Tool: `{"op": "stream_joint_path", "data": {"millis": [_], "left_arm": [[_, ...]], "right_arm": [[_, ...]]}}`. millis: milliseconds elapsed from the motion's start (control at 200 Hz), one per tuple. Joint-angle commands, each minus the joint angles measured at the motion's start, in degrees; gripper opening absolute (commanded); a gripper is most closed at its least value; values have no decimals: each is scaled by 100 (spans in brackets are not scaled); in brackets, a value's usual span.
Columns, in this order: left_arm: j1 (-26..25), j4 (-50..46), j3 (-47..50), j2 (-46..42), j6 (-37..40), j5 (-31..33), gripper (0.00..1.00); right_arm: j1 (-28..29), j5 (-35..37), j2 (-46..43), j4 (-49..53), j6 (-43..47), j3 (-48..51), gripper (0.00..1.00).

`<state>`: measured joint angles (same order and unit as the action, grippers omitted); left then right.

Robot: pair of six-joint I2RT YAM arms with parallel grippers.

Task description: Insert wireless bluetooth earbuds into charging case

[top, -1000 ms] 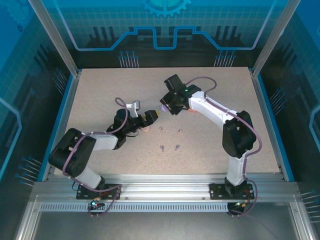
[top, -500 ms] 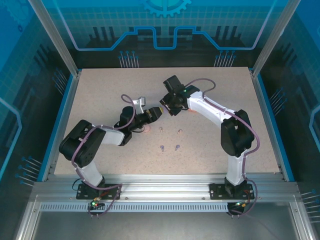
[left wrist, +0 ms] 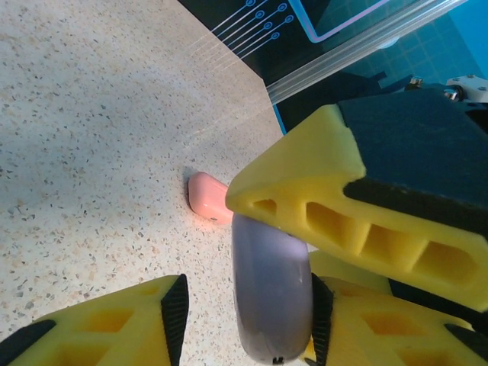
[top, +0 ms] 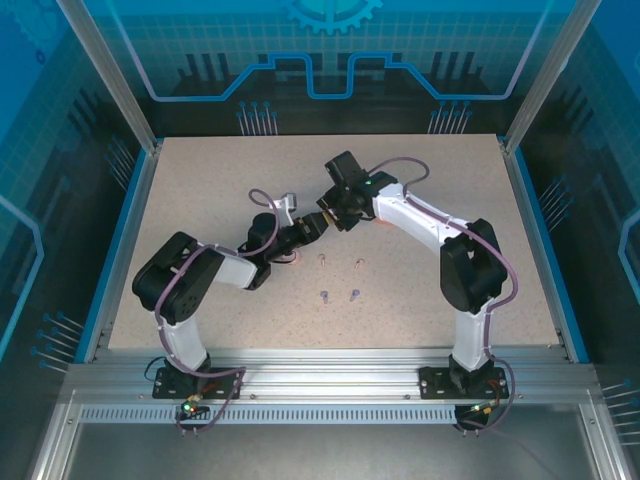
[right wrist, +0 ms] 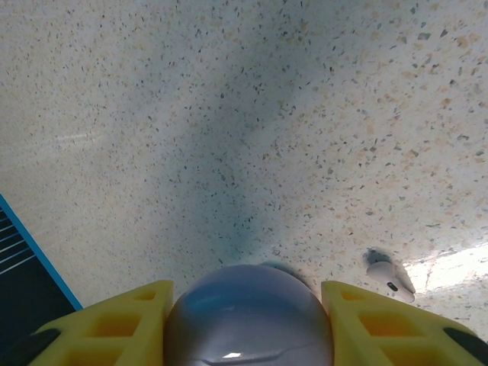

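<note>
On your surface (top: 200,200), your right pincer (right wrist: 248,301) is clamped on the purple case (left wrist: 271,297). Your left pincer (left wrist: 245,313) stands open astride that case. A pink case (left wrist: 207,197) lies just beyond. Four earbuds (top: 324,295) lie loose nearby, between the arms.

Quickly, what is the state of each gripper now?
Left gripper: open, its fingers on either side of the purple case.
Right gripper: closed, holding the purple case.

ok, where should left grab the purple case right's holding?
Probably the end of the purple case that sticks out past right's fingers, one pad on each long side, coming from opposite the right gripper. Right's fingers cover the rest, and the open left gripper straddles that free end.
</note>
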<state>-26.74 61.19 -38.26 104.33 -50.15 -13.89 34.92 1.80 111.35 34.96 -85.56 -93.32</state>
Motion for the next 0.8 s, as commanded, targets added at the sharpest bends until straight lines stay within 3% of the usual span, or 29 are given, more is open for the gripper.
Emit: {"op": "stream_joint_path", "data": {"millis": [0,210,515,675,735,795], "left_arm": [[-65,373,-155,117,-86,211,45],[-66,509,-144,201,-140,324,38],[-60,493,-171,220,-155,429,14],[-63,483,-169,226,-174,423,7],[-64,481,-173,215,-185,408,3],[-68,462,-164,204,-203,380,0]], "right_arm": [[77,-91,134,-59,-101,9,38],[91,-95,154,-73,-115,37,38],[85,-74,151,-84,-124,51,38],[85,-67,120,-103,-129,57,38],[90,-59,94,-132,-136,74,41],[62,-25,27,-201,-130,100,53]]}}
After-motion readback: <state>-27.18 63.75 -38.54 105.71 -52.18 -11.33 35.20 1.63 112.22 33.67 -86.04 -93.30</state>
